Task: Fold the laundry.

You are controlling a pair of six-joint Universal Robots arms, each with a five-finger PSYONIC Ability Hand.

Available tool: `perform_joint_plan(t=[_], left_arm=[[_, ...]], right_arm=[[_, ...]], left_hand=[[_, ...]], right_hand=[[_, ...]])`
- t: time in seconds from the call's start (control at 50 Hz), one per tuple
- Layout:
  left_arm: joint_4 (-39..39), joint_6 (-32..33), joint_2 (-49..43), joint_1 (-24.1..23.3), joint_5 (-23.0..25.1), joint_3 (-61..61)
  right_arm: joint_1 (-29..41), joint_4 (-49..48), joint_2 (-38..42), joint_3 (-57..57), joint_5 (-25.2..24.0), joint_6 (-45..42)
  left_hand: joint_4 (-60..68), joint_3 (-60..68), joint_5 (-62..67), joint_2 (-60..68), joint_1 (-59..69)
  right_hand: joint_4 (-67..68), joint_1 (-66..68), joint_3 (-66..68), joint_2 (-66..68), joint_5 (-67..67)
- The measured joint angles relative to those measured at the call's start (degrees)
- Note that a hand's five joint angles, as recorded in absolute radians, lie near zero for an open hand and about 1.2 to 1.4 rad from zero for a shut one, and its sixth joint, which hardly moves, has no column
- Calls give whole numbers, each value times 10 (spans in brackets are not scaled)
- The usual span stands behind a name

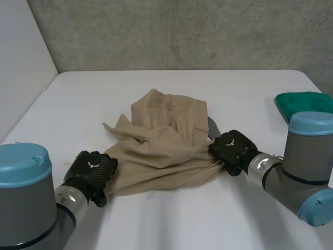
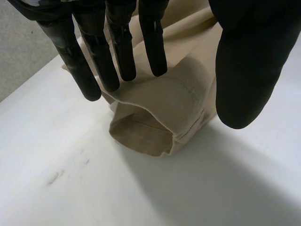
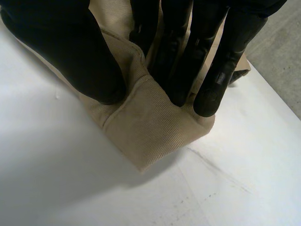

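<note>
Left arm [image 1: 26,200]: is coming in over the near left part of the table [image 1: 208,219], with its light-blue cap nearest the camera.
Left hand [image 1: 92,169]: is sitting at the near left corner of the tan garment [image 1: 161,151], right at the cloth's edge.
Left fingers [image 2: 117,47]: are reaching out straight along one side of a tube-shaped hem end [image 2: 174,108], with the thumb [image 2: 249,61] facing them on the other side. They are pinching that end between them, and it is hanging open just above the table with a shadow under it.
Tan garment: is lying crumpled in the middle of the table between the two hands. Its far part is lying flatter and its near part is gathering into folds that are running towards each hand.
Dark grey patch [image 1: 213,125]: is showing at the garment's right edge, just beside the right hand. I cannot tell what it is.
Right hand [image 1: 234,148]: is sitting at the garment's right edge, touching the cloth.
Right fingers [image 3: 221,80]: are pressing close together onto a folded hem end [image 3: 150,125], with the thumb [image 3: 70,52] bearing down beside them. They are squeezing a ridge of cloth between them, so this hand is gripping the garment.
Right arm [image 1: 307,156]: is crossing the near right part of the table.
Green cloth [image 1: 304,102]: is lying near the table's right edge, well apart from the garment and partly behind the right arm's cap.
</note>
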Motion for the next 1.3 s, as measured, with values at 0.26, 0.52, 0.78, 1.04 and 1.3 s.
perform_joint_plan(t=[0.26, 0.52, 0.78, 1.04, 1.3], left_arm=[[33, 10, -77, 6, -2, 38], [32, 13, -106, 7, -6, 93], [-49, 1, 134, 2, -1, 210], [-114, -8, 195, 1, -1, 345], [-107, -8, -19, -1, 0, 381]], right_arm=[[0, 5, 7, -9, 1, 24], [0, 21, -5, -23, 3, 21], [-5, 223, -166, -206, 6, 25], [-4, 303, -239, -399, 6, 77], [22, 317, -68, -441, 28, 78]], left_hand=[[1, 1, 0, 2, 1], [368, 364, 342, 369, 340], [368, 364, 342, 369, 340], [370, 366, 342, 371, 340], [370, 366, 342, 371, 340]], right_hand=[[0, 6, 0, 0, 0], [0, 6, 0, 0, 0], [0, 11, 0, 0, 4], [0, 12, 0, 0, 11], [0, 12, 5, 0, 11]])
